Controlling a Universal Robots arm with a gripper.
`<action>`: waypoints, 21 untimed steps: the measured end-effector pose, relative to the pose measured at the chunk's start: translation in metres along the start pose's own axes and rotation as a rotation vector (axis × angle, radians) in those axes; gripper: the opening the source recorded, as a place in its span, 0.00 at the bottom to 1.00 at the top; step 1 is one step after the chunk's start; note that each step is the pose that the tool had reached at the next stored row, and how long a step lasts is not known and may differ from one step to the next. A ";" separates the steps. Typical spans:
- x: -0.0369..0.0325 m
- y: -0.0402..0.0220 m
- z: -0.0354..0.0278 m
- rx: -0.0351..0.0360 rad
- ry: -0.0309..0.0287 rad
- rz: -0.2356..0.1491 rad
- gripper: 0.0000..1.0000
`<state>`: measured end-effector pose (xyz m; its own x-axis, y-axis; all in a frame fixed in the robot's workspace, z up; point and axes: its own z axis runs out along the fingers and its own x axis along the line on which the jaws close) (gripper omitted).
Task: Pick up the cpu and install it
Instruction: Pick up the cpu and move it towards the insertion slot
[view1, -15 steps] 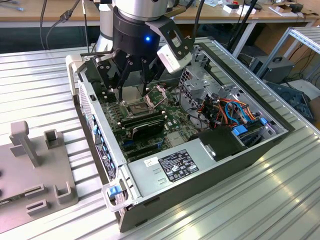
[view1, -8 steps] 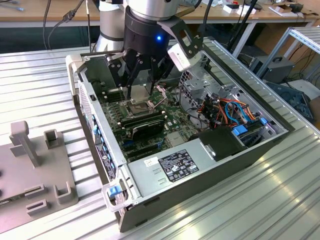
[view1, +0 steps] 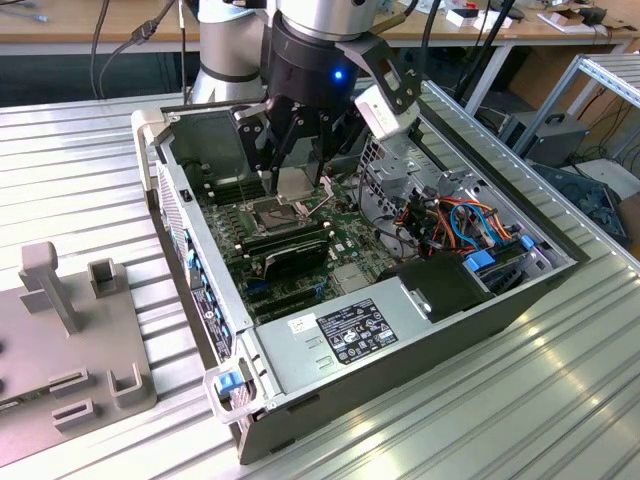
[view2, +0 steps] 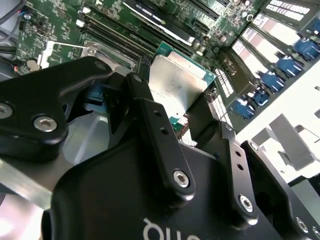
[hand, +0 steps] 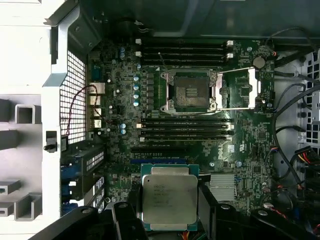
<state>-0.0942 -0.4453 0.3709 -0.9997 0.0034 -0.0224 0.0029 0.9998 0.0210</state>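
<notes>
The cpu, a flat square with dull silver lid, sits clamped in the black tool.

Surface: ribbed aluminium panels, silver. Lying directly on it: one open computer case (board exposed), at the middle; one grey fixture plate with upright pegs and slots, at the edge on the exterior view's left.
</notes>
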 end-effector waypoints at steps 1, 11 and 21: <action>-0.0024 0.0000 0.0000 0.0000 0.0000 0.000 0.55; -0.0269 0.0001 0.0007 0.0000 0.0000 0.000 0.55; -0.0328 0.0007 0.0009 -0.0001 0.0000 0.000 0.55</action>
<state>-0.0613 -0.4447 0.3708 -0.9997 0.0034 -0.0225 0.0029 0.9998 0.0211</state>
